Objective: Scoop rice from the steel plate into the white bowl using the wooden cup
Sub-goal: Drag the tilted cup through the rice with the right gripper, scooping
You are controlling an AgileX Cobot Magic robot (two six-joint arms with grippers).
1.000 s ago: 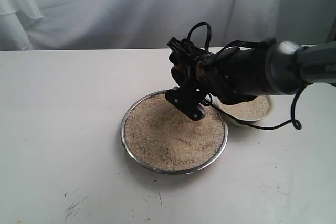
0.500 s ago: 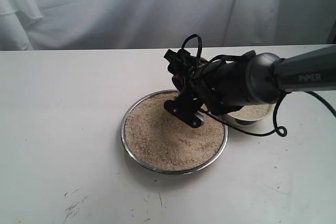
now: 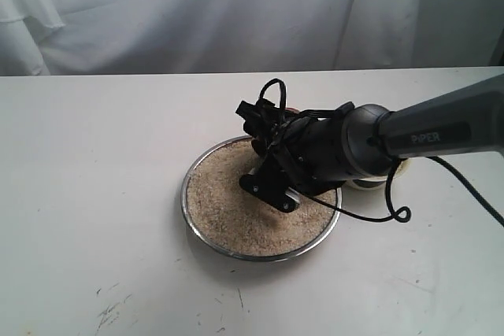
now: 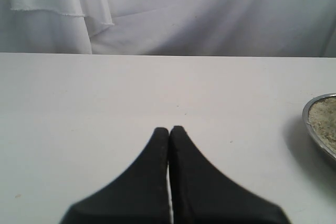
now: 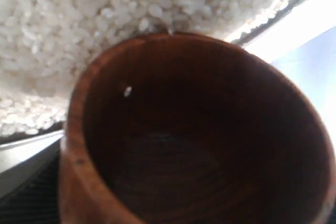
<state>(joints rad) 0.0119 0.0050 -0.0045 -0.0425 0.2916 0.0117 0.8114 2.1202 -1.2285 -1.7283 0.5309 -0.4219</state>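
The steel plate (image 3: 194,212) lies mid-table, heaped with rice (image 3: 228,210). My right gripper (image 3: 272,192) reaches across it from the right and hangs low over the rice, shut on the wooden cup. The arm hides the cup in the exterior view. In the right wrist view the wooden cup (image 5: 79,129) fills the frame, its dark inside holding a single grain and its rim touching the rice (image 5: 63,19). Only a sliver of the white bowl (image 3: 364,186) shows behind the arm. My left gripper (image 4: 169,128) is shut and empty over bare table, with the steel plate's rim (image 4: 314,129) off to one side.
A white cloth backdrop (image 3: 197,13) hangs behind the table. The right arm's black cable (image 3: 394,214) loops onto the table beside the plate. Dark scuff marks (image 3: 110,312) show on the front left of the table.
The right arm has moved left and down over the plate, bringing the cup onto the rice. It now covers most of the white bowl.
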